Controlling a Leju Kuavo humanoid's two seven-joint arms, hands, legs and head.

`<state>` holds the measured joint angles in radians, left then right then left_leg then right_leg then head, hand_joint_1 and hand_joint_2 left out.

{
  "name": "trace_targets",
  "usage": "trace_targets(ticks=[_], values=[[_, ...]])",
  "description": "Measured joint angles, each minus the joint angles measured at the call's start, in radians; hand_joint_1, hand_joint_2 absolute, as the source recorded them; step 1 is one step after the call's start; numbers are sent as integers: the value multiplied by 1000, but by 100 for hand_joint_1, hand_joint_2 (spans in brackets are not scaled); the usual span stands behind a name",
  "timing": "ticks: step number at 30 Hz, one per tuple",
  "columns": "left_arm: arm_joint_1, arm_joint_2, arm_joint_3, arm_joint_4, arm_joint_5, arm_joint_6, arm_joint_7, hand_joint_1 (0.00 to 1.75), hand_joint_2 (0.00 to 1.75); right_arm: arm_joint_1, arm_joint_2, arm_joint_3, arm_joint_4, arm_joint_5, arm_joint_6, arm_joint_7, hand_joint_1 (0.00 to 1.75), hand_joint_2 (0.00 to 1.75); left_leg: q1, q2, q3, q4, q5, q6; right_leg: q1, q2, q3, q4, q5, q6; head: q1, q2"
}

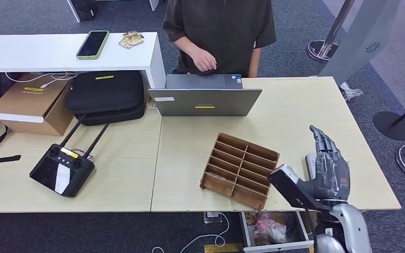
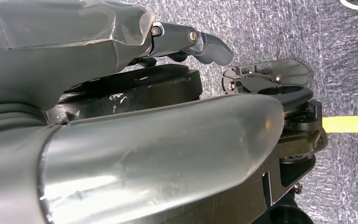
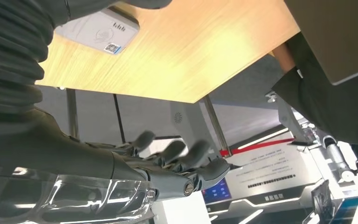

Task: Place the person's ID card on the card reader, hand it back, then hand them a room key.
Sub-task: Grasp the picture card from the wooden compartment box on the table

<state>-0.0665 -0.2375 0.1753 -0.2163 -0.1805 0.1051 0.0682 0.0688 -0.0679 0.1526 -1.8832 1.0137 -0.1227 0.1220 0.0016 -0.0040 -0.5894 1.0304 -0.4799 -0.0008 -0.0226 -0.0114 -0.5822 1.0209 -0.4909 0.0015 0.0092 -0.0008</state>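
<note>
The right robot hand (image 1: 329,158) is raised at the lower right of the head view, fingers extended and apart, nothing held. Beneath it, partly hidden, the white card reader (image 3: 98,30) lies on the surface (image 1: 295,110). The left robot hand (image 2: 121,56) hangs toward the floor, apparently empty. To the left of the right robot hand stands a wooden compartment tray (image 1: 240,169); the person (image 1: 219,31) waits behind the laptop (image 1: 205,101). No ID card or room key can be made out, so the task seems barely begun.
</note>
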Motion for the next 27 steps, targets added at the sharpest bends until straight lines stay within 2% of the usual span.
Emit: trace_targets(ticks=[10, 17, 27], values=[[0, 1, 0, 0, 3, -3, 1, 0, 0, -14, 0, 22, 33, -34, 112, 68, 0, 175, 0, 0, 0, 0, 0, 0, 0, 0, 0, 0, 0, 0, 0, 0], [0, 1, 0, 0, 0, -2, 2, 0, 0, 0, -2, 23, 31, -33, 130, 97, 0, 175, 0, 0, 0, 0, 0, 0, 0, 0, 0, 0, 0, 0, 0, 0], [0, 2, 0, 0, 2, -3, -2, 0, 0, 73, -23, 61, -16, -1, 118, 135, 0, 175, 0, 0, 0, 0, 0, 0, 0, 0, 0, 0, 0, 0, 0, 0]])
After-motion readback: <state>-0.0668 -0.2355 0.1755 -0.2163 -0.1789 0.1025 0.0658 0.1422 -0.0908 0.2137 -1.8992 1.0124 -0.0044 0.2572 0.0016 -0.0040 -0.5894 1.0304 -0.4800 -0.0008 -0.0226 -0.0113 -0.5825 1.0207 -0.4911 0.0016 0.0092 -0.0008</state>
